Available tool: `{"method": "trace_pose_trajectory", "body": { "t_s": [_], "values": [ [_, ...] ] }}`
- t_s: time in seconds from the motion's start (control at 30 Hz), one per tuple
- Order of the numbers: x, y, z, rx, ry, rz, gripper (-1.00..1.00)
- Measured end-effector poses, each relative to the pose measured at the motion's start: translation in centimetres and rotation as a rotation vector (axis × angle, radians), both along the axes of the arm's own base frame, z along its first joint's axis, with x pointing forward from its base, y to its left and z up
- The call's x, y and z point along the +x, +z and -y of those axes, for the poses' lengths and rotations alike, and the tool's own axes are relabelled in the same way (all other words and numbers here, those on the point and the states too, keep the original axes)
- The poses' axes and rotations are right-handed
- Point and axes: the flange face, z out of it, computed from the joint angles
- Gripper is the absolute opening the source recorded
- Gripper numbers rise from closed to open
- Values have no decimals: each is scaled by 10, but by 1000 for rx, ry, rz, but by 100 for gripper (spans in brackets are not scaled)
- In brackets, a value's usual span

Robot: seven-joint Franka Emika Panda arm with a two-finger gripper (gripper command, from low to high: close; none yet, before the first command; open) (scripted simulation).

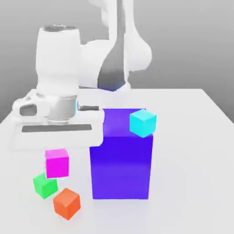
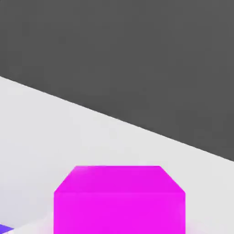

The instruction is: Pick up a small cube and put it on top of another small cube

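Gripper: the gripper (image 1: 56,151) hangs under the broad white hand at the exterior view's left; its jaws are clamped on the magenta cube.
Magenta cube: the magenta cube (image 1: 57,163) sits directly below the hand, at 6 o'clock from it, its top tucked up under the hand's lower edge. It is lifted off the table, hanging just above the green cube. In the hand view the magenta cube (image 2: 119,201) looms close, top face and front face both showing.
Green cube: the green cube (image 1: 45,185) rests on the table at about 7 o'clock from the magenta cube, partly overlapped by it in the exterior view.
Orange cube: the orange cube (image 1: 66,203) lies at 5 o'clock from the green cube, just beside it, turned corner-on.
Blue-violet block: the big blue-violet block (image 1: 121,164) stands upright at 3 o'clock from the magenta cube, near it but apart. A sliver of the blue-violet block (image 2: 4,227) shows in the hand view.
Cyan cube: the cyan cube (image 1: 143,122) sits on the block's top, at its near corner toward the exterior view's right.
Writing: no readable lettering on any cube or on the arm.
Surface: the table (image 1: 192,160) is plain white and smooth, with soft shadows under the blocks.
Room: a flat grey backdrop behind the table; dark grey in the hand view.
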Motion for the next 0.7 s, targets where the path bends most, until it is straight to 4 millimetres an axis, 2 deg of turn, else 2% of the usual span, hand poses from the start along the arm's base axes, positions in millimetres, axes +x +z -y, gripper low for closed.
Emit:
{"method": "trace_pose_trajectory", "body": {
  "t_s": [0.23, 0.33, 0.57, 0.6, 0.7],
  "values": [
    [-58, -29, 60, 55, -79, -108, -100],
    [-72, -50, 58, 85, -62, -161, -100],
    [-74, -106, 57, 91, -56, -171, -100],
    [-75, -113, 57, 91, -58, -172, 100],
    [-75, -113, 57, 91, -58, -172, 100]
  ]
}}
